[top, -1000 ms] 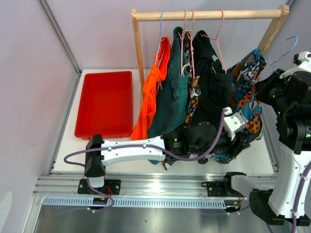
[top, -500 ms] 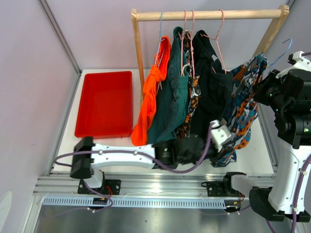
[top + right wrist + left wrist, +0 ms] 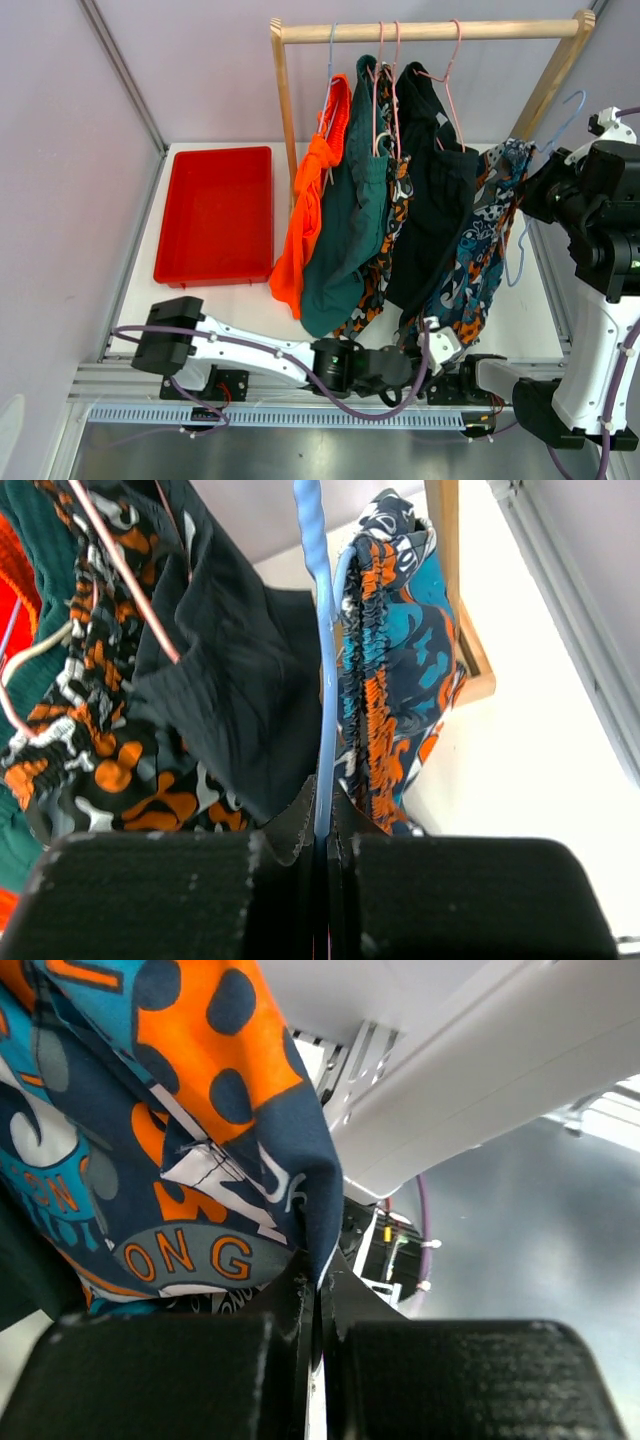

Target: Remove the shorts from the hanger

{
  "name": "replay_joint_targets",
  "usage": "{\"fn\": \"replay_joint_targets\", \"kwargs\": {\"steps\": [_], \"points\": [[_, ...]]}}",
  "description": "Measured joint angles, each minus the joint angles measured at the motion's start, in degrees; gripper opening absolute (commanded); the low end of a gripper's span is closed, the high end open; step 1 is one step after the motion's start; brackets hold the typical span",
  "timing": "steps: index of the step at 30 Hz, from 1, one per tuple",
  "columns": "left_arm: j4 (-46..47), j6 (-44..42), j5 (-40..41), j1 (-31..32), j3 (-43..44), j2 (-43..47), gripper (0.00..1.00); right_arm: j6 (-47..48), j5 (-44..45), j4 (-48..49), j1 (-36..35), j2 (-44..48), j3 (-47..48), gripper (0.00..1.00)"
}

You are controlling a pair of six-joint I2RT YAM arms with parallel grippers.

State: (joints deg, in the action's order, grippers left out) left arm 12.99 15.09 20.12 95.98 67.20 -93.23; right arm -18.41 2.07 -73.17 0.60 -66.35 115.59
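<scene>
Five pairs of shorts hang by a wooden rack (image 3: 430,32): bright orange (image 3: 310,200), dark teal (image 3: 345,230), orange-black-white print (image 3: 385,250), near-black navy (image 3: 435,210) and blue print (image 3: 480,260). My left gripper (image 3: 428,338) is low at the near edge, shut on the hem of the blue print shorts (image 3: 180,1160); in the left wrist view the gripper (image 3: 318,1295) pinches the cloth. My right gripper (image 3: 535,195) is shut on the blue hanger (image 3: 517,262), off the rail. In the right wrist view the gripper (image 3: 325,820) clamps the hanger wire (image 3: 322,680), with the waistband (image 3: 390,680) still on it.
A red tray (image 3: 215,215) lies on the white table at the left. The rack's slanted right post (image 3: 555,65) stands just behind my right arm. Pink hangers (image 3: 452,70) hold most of the other shorts on the rail.
My left gripper has pulled the blue print shorts' hem down and toward the near edge, stretching them long. My right gripper with the hanger has shifted slightly.
</scene>
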Motion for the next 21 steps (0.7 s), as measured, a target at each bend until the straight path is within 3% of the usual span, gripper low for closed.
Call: {"fn": "replay_joint_targets", "kwargs": {"steps": [3,7,12,18,21], "points": [[-3.9,-0.1,2.3,0.2,4.7,-3.9,0.00,-1.2,-1.4,-2.1,0.0,0.7,0.4,0.00],[-12.9,-0.3,3.0,-1.8,20.3,-11.6,0.00,-3.8,-4.9,-1.2,0.1,5.5,-4.4,0.00],[-20.6,-0.4,2.0,-9.7,35.2,-16.7,0.00,-5.7,-8.8,-4.1,0.2,13.6,-11.7,0.00],[-30.8,-0.1,0.3,-20.4,50.2,-24.2,0.00,-7.6,-8.8,-3.1,0.5,13.2,-3.9,0.00],[-32.9,-0.1,0.3,-23.4,51.3,-24.9,0.00,-8.6,-10.3,-3.1,0.0,13.5,-1.3,0.00]]}}
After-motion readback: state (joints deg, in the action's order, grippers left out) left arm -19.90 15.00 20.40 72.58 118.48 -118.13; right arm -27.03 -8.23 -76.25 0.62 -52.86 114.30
